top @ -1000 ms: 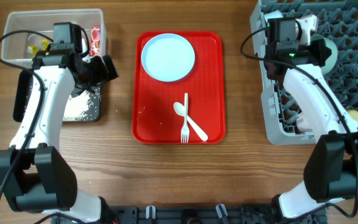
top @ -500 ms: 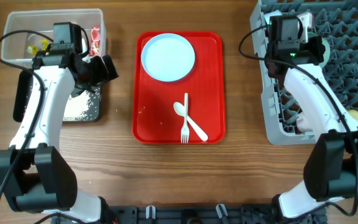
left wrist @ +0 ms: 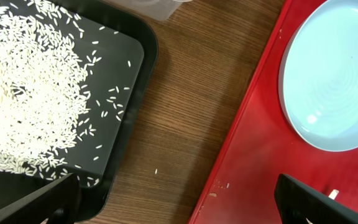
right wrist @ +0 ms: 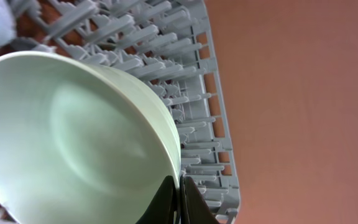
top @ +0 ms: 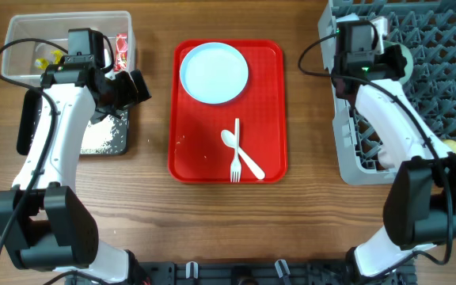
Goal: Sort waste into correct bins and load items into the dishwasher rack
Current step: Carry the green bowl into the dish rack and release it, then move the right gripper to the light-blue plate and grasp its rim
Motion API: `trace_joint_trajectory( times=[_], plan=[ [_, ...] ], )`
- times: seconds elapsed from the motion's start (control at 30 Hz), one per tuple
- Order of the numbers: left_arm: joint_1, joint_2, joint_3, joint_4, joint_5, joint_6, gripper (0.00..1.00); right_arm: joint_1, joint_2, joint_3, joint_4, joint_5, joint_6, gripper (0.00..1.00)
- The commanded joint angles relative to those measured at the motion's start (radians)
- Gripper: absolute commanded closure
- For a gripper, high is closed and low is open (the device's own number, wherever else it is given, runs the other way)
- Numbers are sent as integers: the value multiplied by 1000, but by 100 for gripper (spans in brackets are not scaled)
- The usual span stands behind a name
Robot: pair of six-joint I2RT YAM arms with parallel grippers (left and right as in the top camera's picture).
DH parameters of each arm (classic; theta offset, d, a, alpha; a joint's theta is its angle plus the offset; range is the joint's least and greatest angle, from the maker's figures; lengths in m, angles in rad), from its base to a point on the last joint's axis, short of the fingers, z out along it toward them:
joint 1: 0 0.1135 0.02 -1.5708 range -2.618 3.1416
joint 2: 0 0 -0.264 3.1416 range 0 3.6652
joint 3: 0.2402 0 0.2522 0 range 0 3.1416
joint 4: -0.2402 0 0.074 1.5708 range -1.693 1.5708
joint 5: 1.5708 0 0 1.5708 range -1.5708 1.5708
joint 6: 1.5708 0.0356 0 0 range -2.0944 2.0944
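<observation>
Bowl (right wrist: 73,143), smooth pale green, rim clamped in right claw (right wrist: 179,183), left claw (left wrist: 176,186) apart

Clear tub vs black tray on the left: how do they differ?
1. The clear tub is see-through; the black tray is opaque.
2. The tub holds yellow scraps and a red-print wrapper; the tray holds loose white rice grains.
3. The tub's walls look deeper; the tray's rim is low.
Shared: both are rectangular and sit side by side, left of the red tray.
</observation>
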Motion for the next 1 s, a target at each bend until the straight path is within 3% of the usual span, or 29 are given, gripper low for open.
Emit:
trace_joint_trajectory(
  times=[0.0, 0.2, 0.53, 0.73, 0.97],
  plan=[
    [3, 6, 6, 2, -10, 2, 0, 40, 33, -6, -19, -10, -10, 96],
    [3, 6, 6, 2, -10, 2, 0, 97, 33, -6, -84, -10, -9, 95],
    [3, 6, 6, 2, -10, 2, 0, 192, 33, -6, -195, -10, -9, 71],
    [3, 6, 6, 2, -10, 2, 0, 241, 33, -6, -212, -10, -9, 62],
    [3, 6, 6, 2, -10, 2, 0, 280, 33, -5, -211, -10, 21, 59]
  ],
)
